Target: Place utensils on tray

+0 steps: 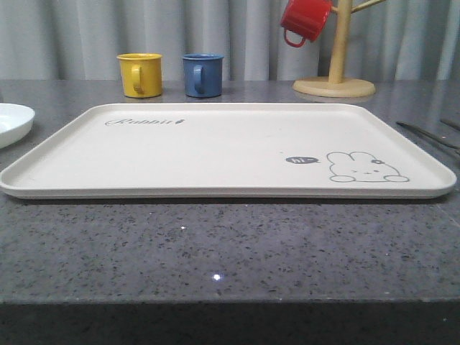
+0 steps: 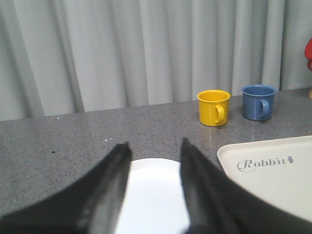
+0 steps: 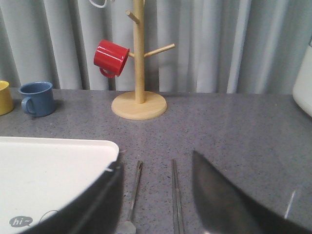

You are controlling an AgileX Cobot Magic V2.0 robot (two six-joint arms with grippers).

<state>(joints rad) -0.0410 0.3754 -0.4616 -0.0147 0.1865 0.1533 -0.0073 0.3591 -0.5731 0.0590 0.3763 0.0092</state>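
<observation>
Right gripper (image 3: 156, 195) hangs spread over utensils (image 3: 153, 195) lying just off the tray (image 1: 215, 154).

Nearest the right wrist camera, the open jaws straddle two slim metal pieces on the grey counter (image 1: 215, 244), just beside the tray's right rim; which piece is fork, spoon or chopstick cannot be told. They look light, stiff and slippery, lying flat on stone, so a pinch across a handle's middle would likely serve best. The left gripper (image 2: 153, 195), also spread and holding nothing, hovers over a white plate (image 2: 151, 195). The tray is bare. Beyond stand a yellow mug (image 1: 140, 74), a blue mug (image 1: 202, 74) and a red mug (image 1: 305, 19) on a wooden rack (image 1: 336, 68).
</observation>
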